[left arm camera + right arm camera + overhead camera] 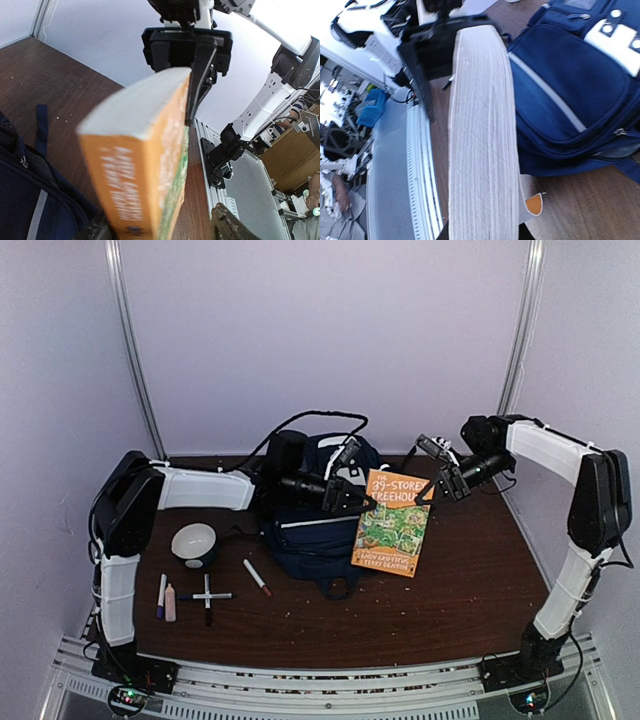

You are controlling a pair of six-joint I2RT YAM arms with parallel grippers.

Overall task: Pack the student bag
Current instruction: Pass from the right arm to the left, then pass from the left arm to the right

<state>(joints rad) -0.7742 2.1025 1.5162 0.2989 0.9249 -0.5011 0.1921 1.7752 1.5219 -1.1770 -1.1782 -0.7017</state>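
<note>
The student bag, a navy backpack with white stripes, lies at the table's middle; it also shows in the right wrist view and the left wrist view. An orange paperback book is held tilted beside the bag's right side. My right gripper is shut on the book's upper right corner, its page edge filling the jaws. My left gripper is at the book's upper left corner, open, with the spine between its fingers and a gap on one side.
A white bowl stands left of the bag. A red-capped marker, two crossed pens, a purple marker and a pale stick lie at the front left. A black cable loops above the bag.
</note>
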